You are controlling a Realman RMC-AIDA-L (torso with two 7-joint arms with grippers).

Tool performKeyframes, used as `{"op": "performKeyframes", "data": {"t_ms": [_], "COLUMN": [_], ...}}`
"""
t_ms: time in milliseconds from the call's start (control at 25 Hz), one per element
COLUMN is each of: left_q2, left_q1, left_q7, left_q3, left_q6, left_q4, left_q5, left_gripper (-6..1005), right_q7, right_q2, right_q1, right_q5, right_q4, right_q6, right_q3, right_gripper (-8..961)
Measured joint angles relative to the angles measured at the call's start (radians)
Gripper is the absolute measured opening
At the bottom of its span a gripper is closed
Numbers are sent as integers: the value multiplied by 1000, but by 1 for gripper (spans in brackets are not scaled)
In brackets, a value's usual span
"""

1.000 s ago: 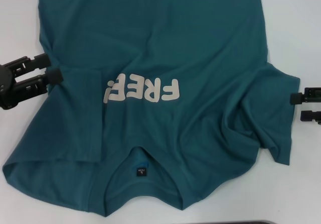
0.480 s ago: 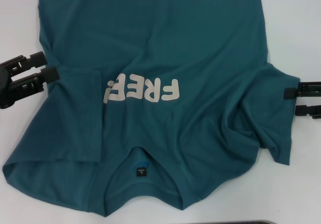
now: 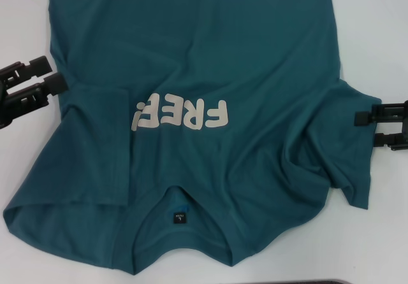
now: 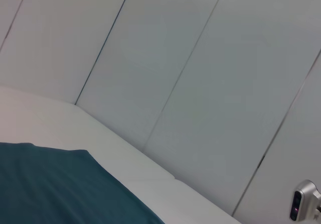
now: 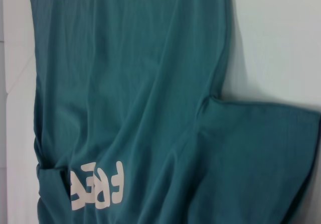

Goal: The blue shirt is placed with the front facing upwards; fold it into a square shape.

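Blue shirt [image 3: 204, 118] flat on white table [image 3: 382, 35], between both grippers. Left gripper [image 3: 56, 74] parted, empty, at its left edge. Right gripper [image 3: 366, 128] parted, empty, over right sleeve edge.

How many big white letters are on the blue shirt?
4. The pale block letters "FREE" run in one row across the chest of the dark teal-blue cotton T-shirt, upside down from the head view. A fold lies to the left of the leftmost E.

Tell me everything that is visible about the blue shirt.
The blue shirt is teal, soft knit cloth, lying front up on the white table, collar nearest the robot, wrinkled. Pale letters "FREE" cross the chest; the left sleeve is folded inward. The left gripper and right gripper flank its edges, open.
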Motion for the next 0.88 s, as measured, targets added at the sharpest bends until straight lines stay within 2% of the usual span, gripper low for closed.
{"op": "performKeyframes", "data": {"t_ms": [320, 600, 880], "left_q2": [-1, -1, -1], "left_q1": [0, -1, -5], "left_q7": [1, 0, 0], "left_q3": [0, 0, 0], "left_q6": [-4, -4, -15], "left_q4": [0, 0, 0], "left_q5": [-3, -8, -15], "left_gripper": [736, 736, 736], "right_q7": [0, 0, -1], "right_q2": [11, 11, 11], "right_q1": [23, 35, 40], "right_q5": [-3, -8, -26], "right_q4": [11, 11, 4], "right_q6": [20, 20, 21], "right_q3": [0, 1, -11], "right_gripper": [801, 799, 665]}}
